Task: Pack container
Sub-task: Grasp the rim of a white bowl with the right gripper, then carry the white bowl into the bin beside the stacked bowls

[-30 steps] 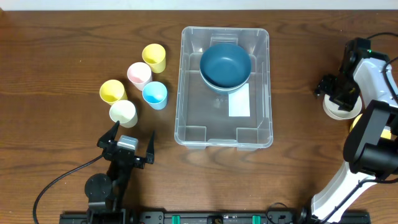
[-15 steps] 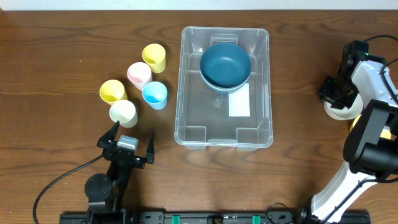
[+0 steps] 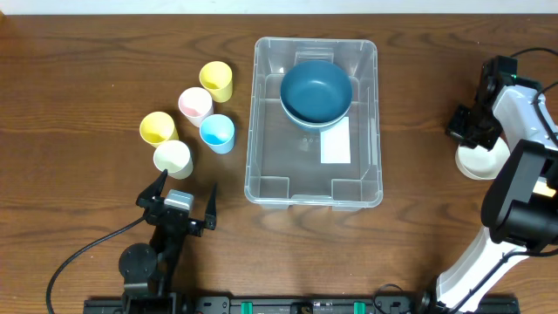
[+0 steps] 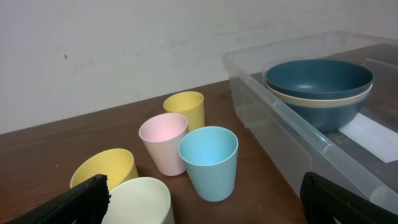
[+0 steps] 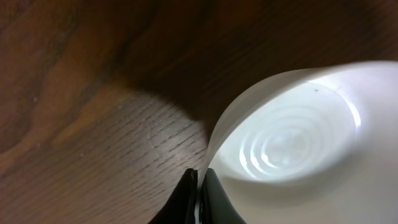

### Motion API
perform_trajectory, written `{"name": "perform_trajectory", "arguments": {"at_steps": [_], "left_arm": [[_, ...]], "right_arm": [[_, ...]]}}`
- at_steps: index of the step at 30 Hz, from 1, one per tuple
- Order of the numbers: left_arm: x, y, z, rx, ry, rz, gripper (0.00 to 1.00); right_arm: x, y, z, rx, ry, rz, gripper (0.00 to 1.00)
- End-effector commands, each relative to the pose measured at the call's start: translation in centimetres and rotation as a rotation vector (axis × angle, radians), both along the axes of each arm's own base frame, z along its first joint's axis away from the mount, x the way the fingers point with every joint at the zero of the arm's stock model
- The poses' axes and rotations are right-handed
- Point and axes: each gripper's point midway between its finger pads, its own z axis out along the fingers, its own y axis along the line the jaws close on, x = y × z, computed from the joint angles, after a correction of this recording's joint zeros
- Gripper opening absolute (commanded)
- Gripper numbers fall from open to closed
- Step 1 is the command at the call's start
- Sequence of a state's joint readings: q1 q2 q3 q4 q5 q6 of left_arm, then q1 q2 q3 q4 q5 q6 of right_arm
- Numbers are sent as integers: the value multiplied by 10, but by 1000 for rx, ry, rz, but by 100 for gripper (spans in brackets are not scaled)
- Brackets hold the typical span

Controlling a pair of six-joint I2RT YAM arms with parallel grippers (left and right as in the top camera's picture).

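Note:
The clear container [image 3: 253, 113] stands mid-table with two stacked bowls, a dark blue one [image 3: 316, 91] on top, at its far end. At the far right edge my right gripper [image 3: 466, 129] is shut on the left rim of a white bowl [image 3: 481, 160]. The right wrist view shows the thin white bowl [image 5: 298, 143] wall pinched between the two black fingers of the right gripper [image 5: 199, 186]. My left gripper [image 3: 179, 202] stands open near the front, just short of the cups. In the left wrist view the left gripper [image 4: 202, 194] frames the cups, with the container [image 4: 280, 118] to the right.
Several cups stand left of the container: yellow [image 3: 216, 80], pink [image 3: 195, 105], light blue [image 3: 217, 132], a second yellow [image 3: 158, 128] and cream [image 3: 173, 158]. A white label [image 3: 335, 139] lies on the container's base. A cable trails from the left gripper.
The right gripper's jaws have closed onto the white bowl's rim. The left arm and the cups have not moved.

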State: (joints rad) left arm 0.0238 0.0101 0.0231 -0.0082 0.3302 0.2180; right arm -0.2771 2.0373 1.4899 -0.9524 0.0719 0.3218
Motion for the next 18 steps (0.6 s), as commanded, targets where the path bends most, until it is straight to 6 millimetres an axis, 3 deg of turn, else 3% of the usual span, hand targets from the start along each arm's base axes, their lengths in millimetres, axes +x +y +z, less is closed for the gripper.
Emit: {"name": "perform_trajectory", "arguments": {"at_steps": [1, 5, 8, 14, 18], "left_arm": [[-1, 0, -16, 11, 45, -3, 98], [-1, 0, -16, 11, 45, -3, 98], [0, 0, -16, 11, 45, -3, 98], [0, 0, -16, 11, 45, -3, 98], [-1, 0, -16, 11, 45, -3, 98]], "right_arm": [[0, -2, -2, -3, -1, 1, 1], [15, 2, 14, 27, -48, 51, 1], [31, 5, 43, 52, -102, 76, 1], [67, 29, 148, 132, -303, 180, 1], [71, 89, 229, 258, -466, 370, 1]]}}
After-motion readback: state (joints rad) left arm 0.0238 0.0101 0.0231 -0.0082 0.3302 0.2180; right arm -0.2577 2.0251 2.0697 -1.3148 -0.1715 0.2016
